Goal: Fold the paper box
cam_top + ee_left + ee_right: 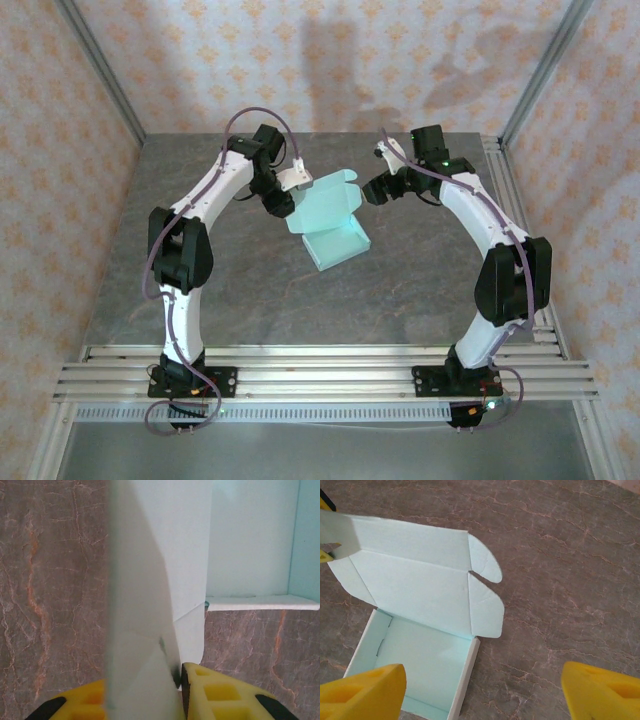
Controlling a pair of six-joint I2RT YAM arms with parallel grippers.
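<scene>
The work surface is a table top (pixel 250 300) with a grey-brown marbled stone pattern, veined in rust. Aluminium extrusion rails (pixel 320 365) run along its near edge, and further rails (pixel 497 165) line its right edge. Slanted aluminium posts (pixel 100 70) frame the enclosure at both rear corners. The walls (pixel 200 50) carry pale pink wallpaper with orange floral motifs. Soft shadows (pixel 400 60) fall on the back wall.

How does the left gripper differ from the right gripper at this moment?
The left gripper has a flap of the paper box between its fingers; the right gripper has nothing between its own. The left gripper's fingers stand close together, the right gripper's wide apart. Both have yellow fingers.
</scene>
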